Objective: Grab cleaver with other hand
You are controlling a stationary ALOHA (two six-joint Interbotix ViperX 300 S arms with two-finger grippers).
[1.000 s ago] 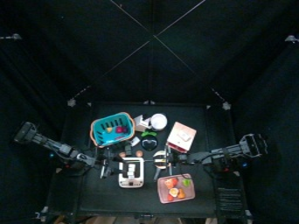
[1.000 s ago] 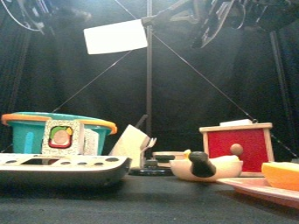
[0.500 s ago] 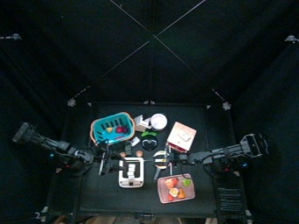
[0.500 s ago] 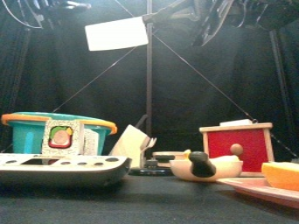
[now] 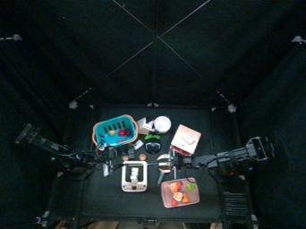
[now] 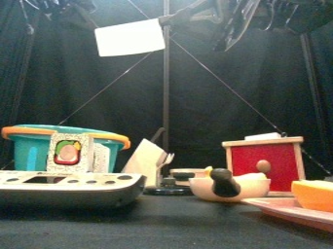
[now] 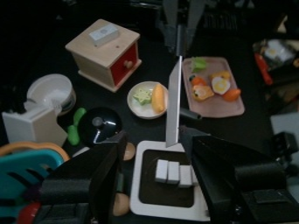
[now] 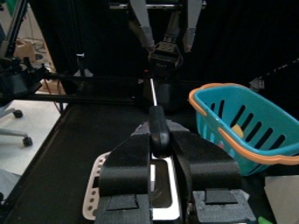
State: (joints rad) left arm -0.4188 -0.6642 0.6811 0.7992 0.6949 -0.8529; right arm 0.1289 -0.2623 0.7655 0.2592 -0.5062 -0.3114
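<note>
Right end effector (image 8: 158,144), matte black jaws clenched on cleaver (image 7: 176,101) handle, flat steel blade held edge-on between the arms, left end effector (image 7: 158,175) spread wide just short of it, white rectangular tray (image 7: 173,182) below, teal round-rimmed basket (image 8: 251,122), red wooden box (image 7: 105,54), black bench (image 5: 107,192).

We are in a robot lab, not a home. Black curtains (image 5: 153,45) hang all around a small black bench (image 5: 107,192), and thin poles (image 6: 166,97) hold them up. A bright white cleaver blade is held up above. We see toy kitchen things, like a teal basket (image 6: 58,146), laid out for practice. Past the curtains stands an office chair (image 8: 10,131).
</note>
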